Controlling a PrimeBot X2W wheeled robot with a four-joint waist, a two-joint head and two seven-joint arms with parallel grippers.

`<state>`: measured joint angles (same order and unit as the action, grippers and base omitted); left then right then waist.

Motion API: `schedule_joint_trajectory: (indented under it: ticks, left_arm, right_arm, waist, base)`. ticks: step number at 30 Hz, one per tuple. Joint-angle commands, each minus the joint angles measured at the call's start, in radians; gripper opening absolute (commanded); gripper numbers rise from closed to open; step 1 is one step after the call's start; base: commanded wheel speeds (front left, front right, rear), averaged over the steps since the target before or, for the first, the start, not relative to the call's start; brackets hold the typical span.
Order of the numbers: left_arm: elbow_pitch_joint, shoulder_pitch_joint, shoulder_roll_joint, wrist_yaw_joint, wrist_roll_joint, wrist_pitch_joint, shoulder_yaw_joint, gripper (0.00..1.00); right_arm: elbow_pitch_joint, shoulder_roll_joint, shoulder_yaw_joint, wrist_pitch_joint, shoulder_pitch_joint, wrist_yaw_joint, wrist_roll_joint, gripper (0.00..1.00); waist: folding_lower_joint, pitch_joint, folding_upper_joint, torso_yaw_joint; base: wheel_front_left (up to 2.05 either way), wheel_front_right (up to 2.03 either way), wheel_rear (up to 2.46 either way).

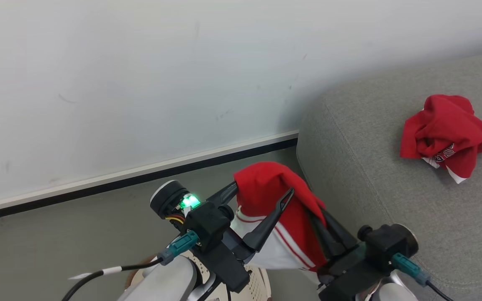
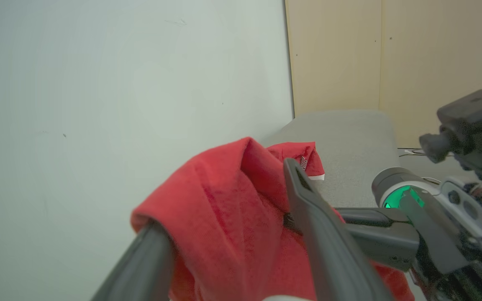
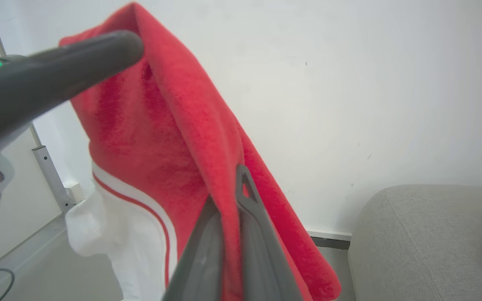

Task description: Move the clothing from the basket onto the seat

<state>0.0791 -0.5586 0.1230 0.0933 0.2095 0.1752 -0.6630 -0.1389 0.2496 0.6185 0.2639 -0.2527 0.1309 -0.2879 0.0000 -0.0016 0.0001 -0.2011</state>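
A red garment with white trim (image 1: 274, 184) hangs in the air between floor and seat. My right gripper (image 1: 317, 218) is shut on its right side; in the right wrist view the red cloth (image 3: 174, 138) is pinched between the two closed fingers (image 3: 249, 217). My left gripper (image 1: 263, 189) stands open, and the cloth still lies draped over its far finger (image 2: 149, 255). A second crumpled red garment (image 1: 446, 133) with a printed logo lies on the grey seat (image 1: 383, 200). The basket's (image 1: 260, 286) holed cream wall peeks out beneath my arms.
A white wall with a dark skirting strip (image 1: 140, 177) runs behind. Grey floor (image 1: 57, 242) lies to the left of the seat. A black cable (image 1: 98, 274) trails from my left wrist. Pale wooden panels (image 2: 391, 54) stand beyond the seat's far end.
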Motion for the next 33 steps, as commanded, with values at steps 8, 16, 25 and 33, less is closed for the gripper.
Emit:
schedule_joint_trajectory:
  ticks: [8, 16, 25, 33]
  left_arm:
    - [0.002, 0.013, 0.012, -0.004, 0.019, -0.017, -0.014, 1.00]
    - [-0.009, 0.012, 0.024, -0.009, 0.026, -0.027, -0.019, 1.00]
    - [-0.023, -0.004, 0.039, -0.018, 0.023, -0.039, -0.021, 1.00]
    - [-0.031, -0.040, 0.050, -0.018, 0.012, -0.056, -0.034, 1.00]
  right_arm:
    - [0.011, -0.019, -0.088, 0.000, 0.026, 0.000, 0.034, 0.00]
    - [0.028, -0.032, -0.141, 0.000, 0.038, 0.000, 0.041, 0.00]
    - [0.080, -0.045, -0.223, 0.000, 0.036, 0.000, 0.051, 0.00]
    - [0.142, -0.073, -0.300, 0.000, 0.048, 0.000, 0.060, 0.00]
  waist:
    - [0.0000, 0.003, -0.0001, -0.005]
    - [0.0000, 0.013, -0.0001, -0.054]
    - [0.0000, 0.049, -0.0001, -0.177]
    - [0.0000, 0.113, -0.0001, -0.320]
  base:
    - [0.00, 0.00, 0.00]
    - [0.00, 0.00, 0.00]
    - [0.00, 0.00, 0.00]
    - [0.00, 0.00, 0.00]
